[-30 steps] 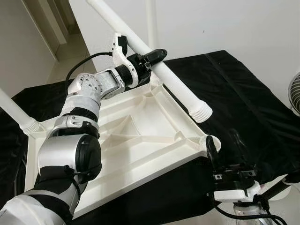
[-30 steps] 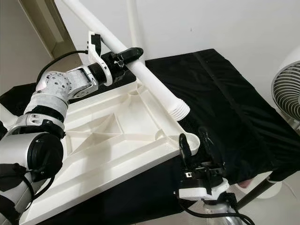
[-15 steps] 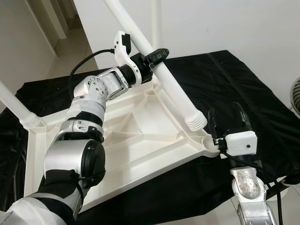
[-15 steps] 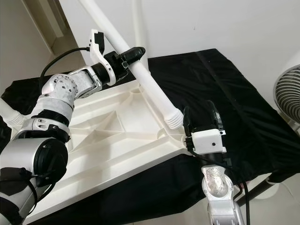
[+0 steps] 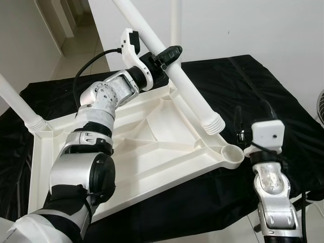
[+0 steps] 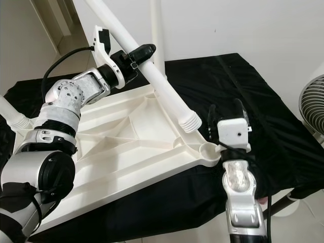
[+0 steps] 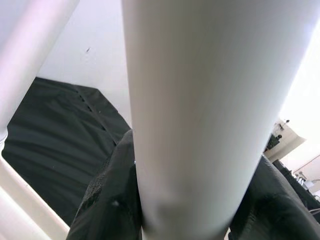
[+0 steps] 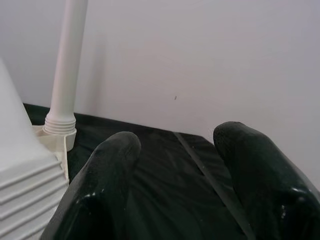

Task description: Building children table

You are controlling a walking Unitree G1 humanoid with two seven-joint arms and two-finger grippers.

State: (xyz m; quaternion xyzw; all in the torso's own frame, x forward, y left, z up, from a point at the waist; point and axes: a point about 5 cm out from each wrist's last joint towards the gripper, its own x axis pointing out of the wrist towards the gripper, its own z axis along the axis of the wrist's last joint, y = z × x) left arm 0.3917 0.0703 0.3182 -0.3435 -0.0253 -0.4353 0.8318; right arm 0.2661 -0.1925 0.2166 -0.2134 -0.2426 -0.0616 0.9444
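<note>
My left claw is clamped around the loose white leg, whose threaded end hangs just above the empty corner socket of the upturned tabletop. My right claw hovers beside that corner, fingers spread, gripping nothing, over the black-draped counter.

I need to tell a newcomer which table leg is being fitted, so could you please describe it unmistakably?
On the black cloth lies an upturned white tabletop. Above its near right corner socket slants a white leg, threaded end down, clamped by the left gripper. Unlike the other legs, it stands in no socket.
</note>
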